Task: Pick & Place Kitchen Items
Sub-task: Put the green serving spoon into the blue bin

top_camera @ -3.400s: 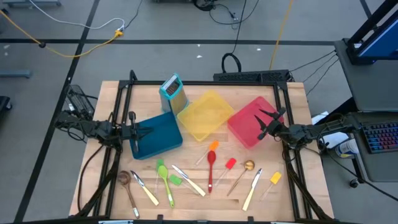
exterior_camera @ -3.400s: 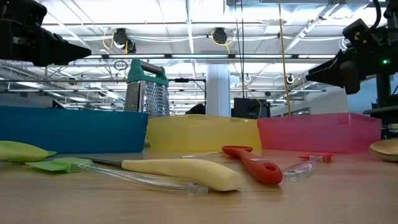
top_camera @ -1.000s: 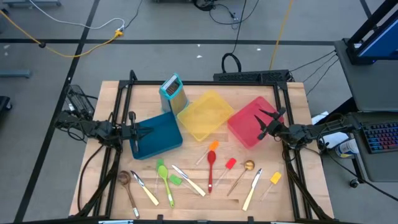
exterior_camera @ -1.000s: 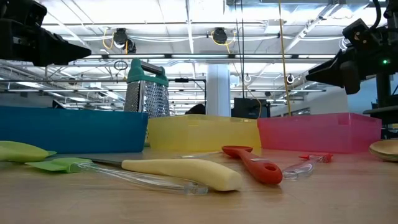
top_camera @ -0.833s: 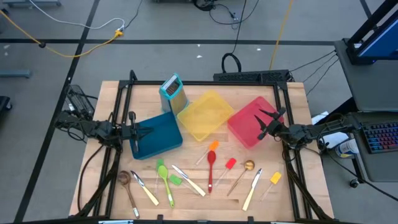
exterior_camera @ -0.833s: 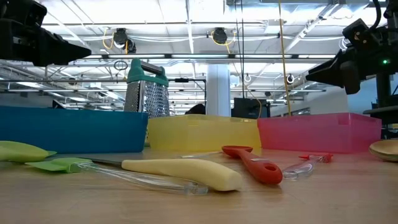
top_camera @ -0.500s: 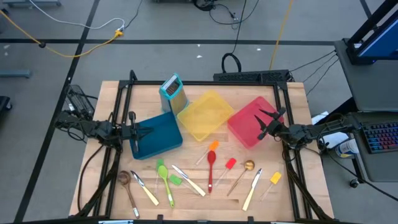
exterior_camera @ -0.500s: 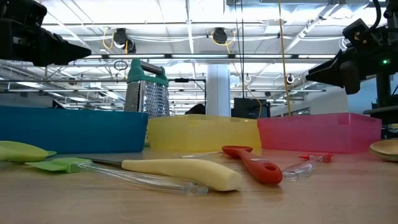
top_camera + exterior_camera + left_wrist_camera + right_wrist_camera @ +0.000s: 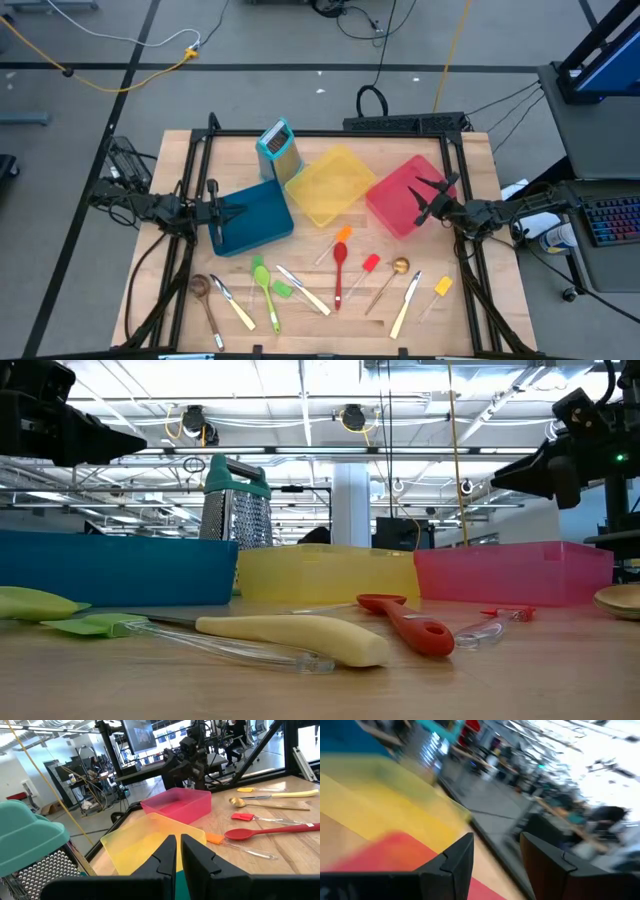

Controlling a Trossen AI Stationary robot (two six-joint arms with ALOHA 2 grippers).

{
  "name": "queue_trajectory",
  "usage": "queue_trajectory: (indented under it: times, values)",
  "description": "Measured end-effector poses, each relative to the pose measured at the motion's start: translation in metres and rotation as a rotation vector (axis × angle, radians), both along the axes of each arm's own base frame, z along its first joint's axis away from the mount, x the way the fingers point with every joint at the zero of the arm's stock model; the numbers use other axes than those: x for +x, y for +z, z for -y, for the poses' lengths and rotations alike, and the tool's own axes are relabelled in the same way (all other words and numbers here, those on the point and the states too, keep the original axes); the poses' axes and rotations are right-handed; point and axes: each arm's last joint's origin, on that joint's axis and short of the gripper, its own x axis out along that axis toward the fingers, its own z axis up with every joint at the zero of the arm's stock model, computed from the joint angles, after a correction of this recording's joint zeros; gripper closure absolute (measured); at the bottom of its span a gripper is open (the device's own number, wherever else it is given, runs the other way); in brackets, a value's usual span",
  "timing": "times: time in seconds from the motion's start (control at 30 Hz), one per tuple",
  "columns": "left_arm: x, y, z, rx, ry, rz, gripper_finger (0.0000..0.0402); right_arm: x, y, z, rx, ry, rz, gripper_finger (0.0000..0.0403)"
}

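The kitchen items lie flat on the near half of the wooden table. Among them are a green spoon (image 9: 265, 290), a red spoon (image 9: 340, 270), cream-handled knives (image 9: 232, 303) (image 9: 408, 300), and small spatulas with orange (image 9: 342, 236), red (image 9: 370, 264) and yellow (image 9: 442, 286) heads. My left gripper (image 9: 240, 211) hangs level over the blue bin (image 9: 258, 222), shut, holding nothing; the left wrist view shows its fingers (image 9: 167, 855) almost together. My right gripper (image 9: 425, 200) hangs level above the red bin's (image 9: 400, 195) right side, open, with nothing between its fingers (image 9: 457, 857).
A yellow bin (image 9: 330, 185) stands between the blue and red bins. An upright teal-framed grater (image 9: 278, 148) is at the back, beside the blue bin. A black frame (image 9: 330, 132) runs round the table. Bare wood shows between the bins and the utensils.
My right gripper has rolled slightly about the line it points along, without leaving its place above the red bin. Nothing on the table has moved.
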Motion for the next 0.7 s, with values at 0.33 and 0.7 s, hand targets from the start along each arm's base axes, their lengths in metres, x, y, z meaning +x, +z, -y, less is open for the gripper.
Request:
queue_trajectory:
  times: [0.33,0.7]
  values:
    - [0.0,0.0,0.0,-0.065,-0.002,0.011,0.0369,0.003,0.011,-0.006,0.215,0.234,0.236,0.0248]
    - [0.0,0.001,0.0,-0.086,0.002,0.019,0.0369,-0.001,0.032,-0.004,0.227,0.249,0.459,0.0248]
